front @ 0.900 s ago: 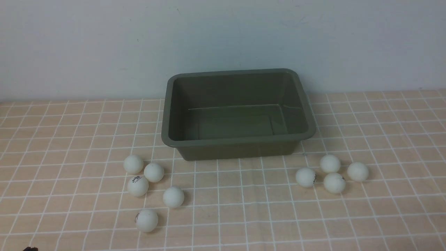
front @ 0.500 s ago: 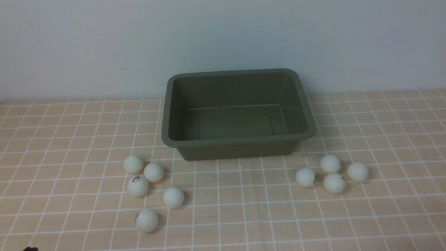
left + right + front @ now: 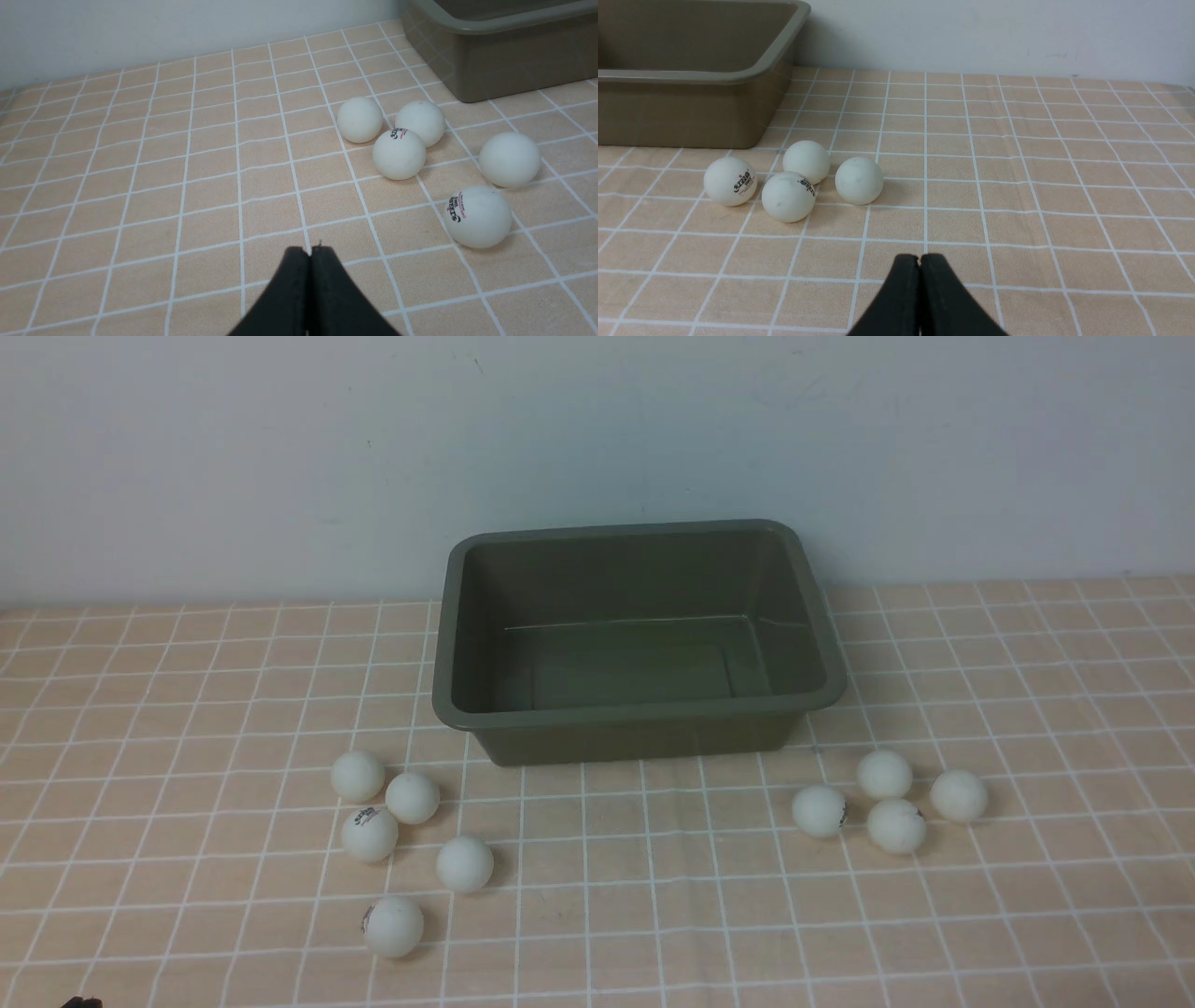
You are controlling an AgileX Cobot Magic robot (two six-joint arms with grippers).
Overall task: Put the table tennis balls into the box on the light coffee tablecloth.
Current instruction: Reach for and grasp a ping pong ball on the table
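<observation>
- box (image 3: 638,735): olive-green, plain; the inside looks darker, and both wrist views show it a browner olive.
- cloth (image 3: 187,709): peach-beige with a grid of thin white lines forming small squares.
- balls (image 3: 465,863): matte white. Some carry a small dark print with a touch of red, which shows best in the wrist views. The others are plain white on the sides that show.
- wall (image 3: 280,448): pale blue-grey, plain, with a few faint marks.
- left gripper (image 3: 309,254): matte black.
- right gripper (image 3: 919,261): matte black.
</observation>
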